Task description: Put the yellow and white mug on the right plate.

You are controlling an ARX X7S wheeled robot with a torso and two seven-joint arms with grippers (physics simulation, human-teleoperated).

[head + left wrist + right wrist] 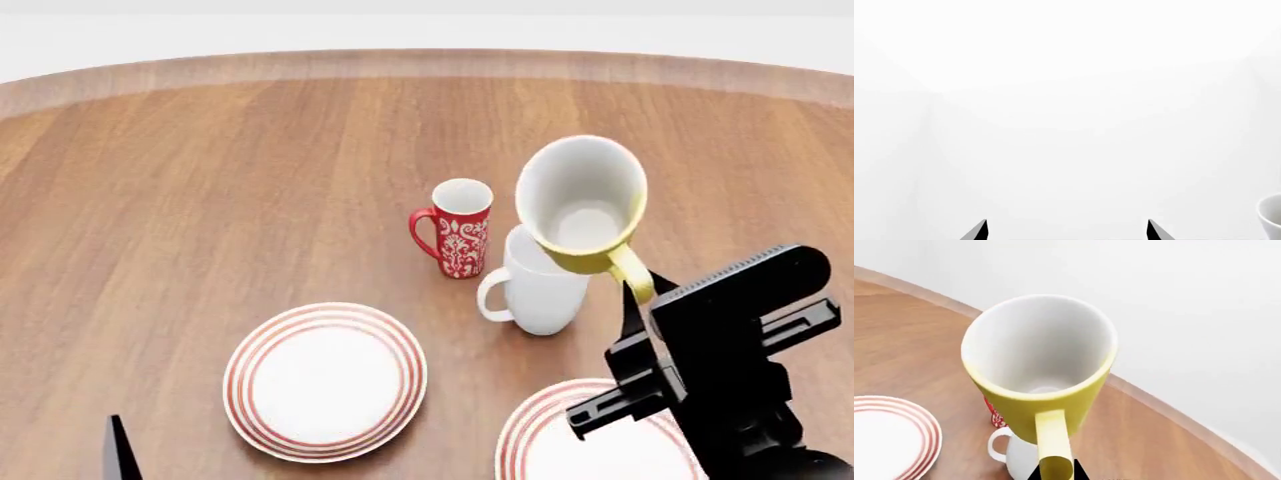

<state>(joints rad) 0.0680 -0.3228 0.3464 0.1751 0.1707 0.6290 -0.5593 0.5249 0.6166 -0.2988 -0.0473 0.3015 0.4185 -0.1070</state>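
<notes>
Ceramic by the look of it: the short yellow mug with the white inside [582,203] is rigid, glazed and probably slick, light enough for one arm yet sure to chip or crack if it drops onto the wooden table [200,180]. It hangs in the air, tilted so its mouth faces the robot's head, held only by its yellow loop handle [1053,450]. The right gripper [638,292] has its dark fingers [1077,471] clamped on that handle from below, with the mug's body reaching up and away beyond the fingertips.

A handle grip is narrow, so I judge the mug could swing or slip round in the fingers if the arm jerks; slow, level travel seems wise. Taking hold across the rim and wall would be steadier, but the handle is what is gripped now.

Just under the raised mug stands a taller all-white mug [537,283], with a slim red patterned mug [458,229] beside it. The right white plate with thin red rings [541,440] lies nearer the robot, partly hidden behind the right arm. A matching left plate [326,380] sits well apart.

The left gripper [1067,232] shows two dark tips set apart, grasping nothing.
</notes>
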